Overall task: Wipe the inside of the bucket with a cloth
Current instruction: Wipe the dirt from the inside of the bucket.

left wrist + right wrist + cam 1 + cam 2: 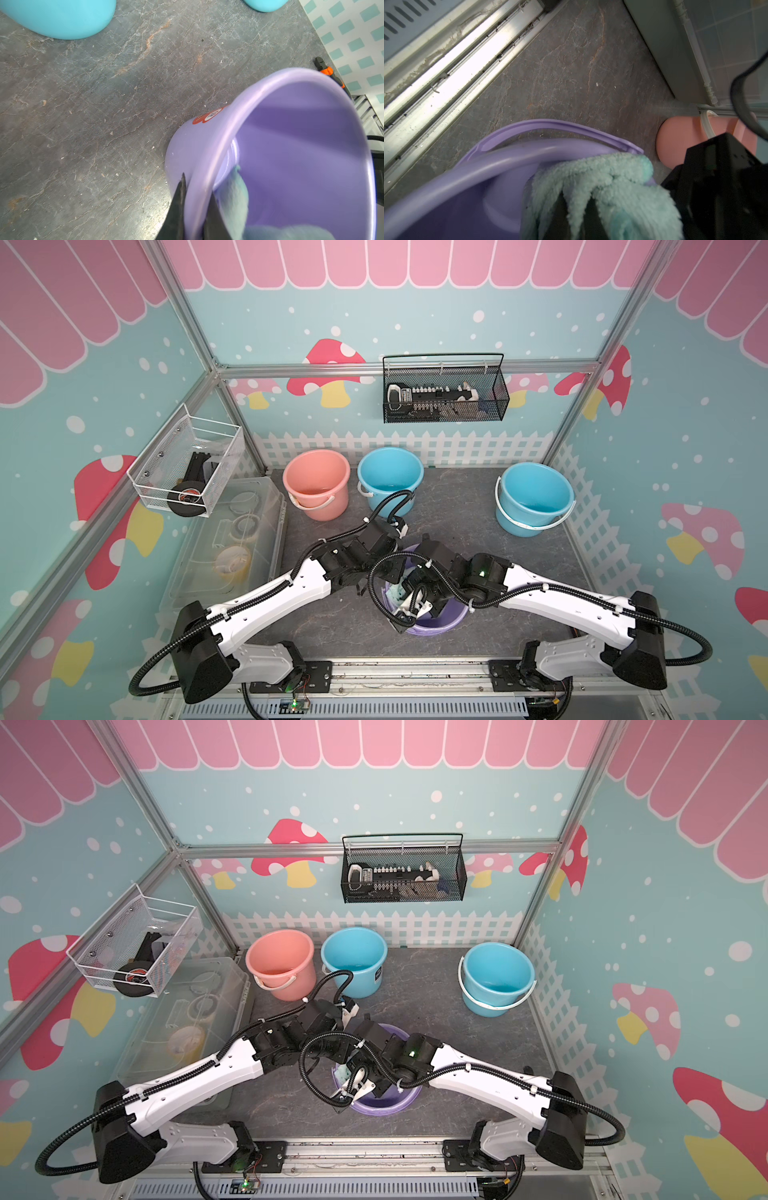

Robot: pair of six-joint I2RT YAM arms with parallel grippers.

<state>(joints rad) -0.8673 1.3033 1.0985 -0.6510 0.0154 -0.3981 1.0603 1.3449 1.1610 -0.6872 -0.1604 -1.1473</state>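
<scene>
Right wrist view, lower middle of the frame: the right gripper [576,205] has its dark fingers [559,218] pinched tight on a bunched fold of the cloth [591,176], which lies inside the purple bucket [508,160], up against the wall near the rim. Left wrist view, bottom centre: the left gripper [197,201] is clamped on that bucket's wall, one finger outside and one inside, with the cloth just beside the inner finger. In both top views the bucket sits at lower centre on the grey table [457,522], mostly hidden under the two wrists; whether it stands level I cannot tell. Farther up the frame stand a pink bucket [316,483], a blue bucket [390,481] just beside it and a second blue bucket [534,497] well apart at the right. My judgement of the risks: a hard wiping push could drag the thin wall out of the left pinch, so the bucket slides or tips. The cloth could snag on the inner left finger. A small bite of fabric may pull free. The looping cables above could catch as the wrists work so close.
</scene>
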